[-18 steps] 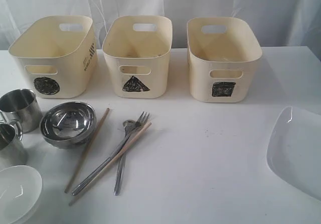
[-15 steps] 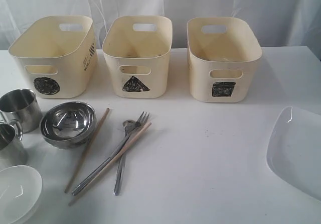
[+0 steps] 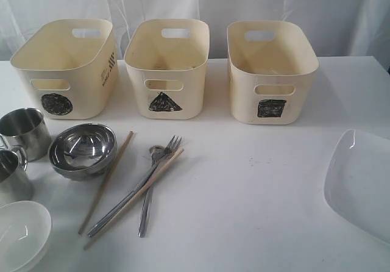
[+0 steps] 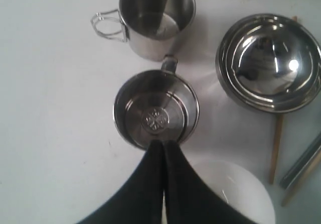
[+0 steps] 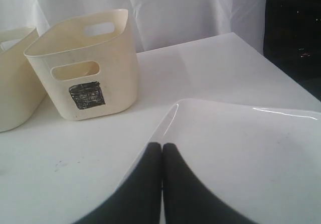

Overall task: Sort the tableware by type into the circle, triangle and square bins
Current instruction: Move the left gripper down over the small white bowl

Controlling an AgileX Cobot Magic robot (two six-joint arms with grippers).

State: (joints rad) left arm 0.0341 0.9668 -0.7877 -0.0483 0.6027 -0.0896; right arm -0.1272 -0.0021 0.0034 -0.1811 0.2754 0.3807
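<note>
Cream plastic bins stand in a row along the far side of the white table [image 3: 244,186], each apart from its neighbour: the circle bin [image 3: 64,71] on the left of the exterior view, the triangle bin [image 3: 166,71] in the middle and the square bin [image 3: 271,74] on the right. All the tableware lies on the table in front of them. At the left edge, before the circle bin, two steel mugs stand upright, the far mug [image 3: 25,132] just behind the near mug [image 3: 12,177], with the small white bowl [image 3: 21,235] just beside the near mug on the front side. The steel bowl [image 3: 82,151] sits right of the mugs. One wooden chopstick [image 3: 106,182] lies slanted just beside the steel bowl. The other chopstick [image 3: 137,194] lies across a loose bundle of steel cutlery before the triangle bin, where the fork [image 3: 173,143] and the spoon [image 3: 156,152] point toward the bins; the knife cannot be picked out with certainty. The white rounded-square plate [image 3: 362,183] lies well apart at the right edge, in front of the square bin. The left hand [image 4: 164,143] has its black fingers pressed together on nothing, tips well above the rim of the near mug. The right hand [image 5: 161,144] is likewise closed and holds nothing, its tips over the near edge of the plate.
</note>
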